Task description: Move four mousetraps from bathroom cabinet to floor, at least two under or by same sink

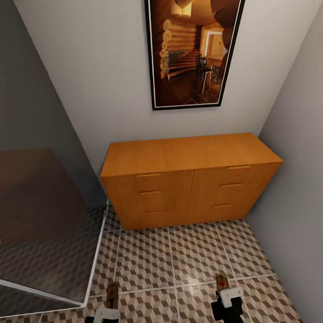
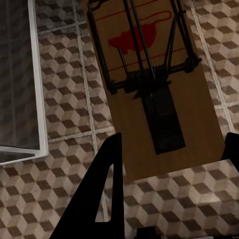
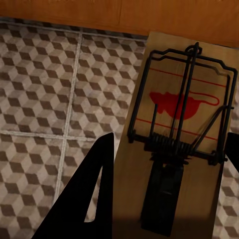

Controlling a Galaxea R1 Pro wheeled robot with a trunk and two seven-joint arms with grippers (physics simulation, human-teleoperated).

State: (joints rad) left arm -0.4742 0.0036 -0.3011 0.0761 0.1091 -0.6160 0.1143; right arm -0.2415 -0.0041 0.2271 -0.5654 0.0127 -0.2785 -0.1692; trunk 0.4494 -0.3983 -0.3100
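Observation:
The orange-brown cabinet [image 1: 190, 183] stands against the back wall with all its drawers closed. In the head view my left gripper [image 1: 113, 305] holds a mousetrap [image 1: 112, 293] above the cube-patterned bathroom floor [image 1: 184, 259]. My right gripper [image 1: 223, 294] holds another mousetrap [image 1: 221, 281]. Seen from the left wrist, the gripper [image 2: 174, 144] is shut on a wooden mousetrap [image 2: 149, 84] with a red mouse mark. From the right wrist, the gripper [image 3: 172, 144] grips the mousetrap [image 3: 179, 134] near the cabinet base [image 3: 149, 15]. The sink is out of view.
A glass shower enclosure [image 1: 42, 223] with a white frame [image 2: 37, 99] borders the floor on the left. A grey wall [image 1: 298, 174] closes the right side. A framed picture [image 1: 194, 47] hangs above the cabinet.

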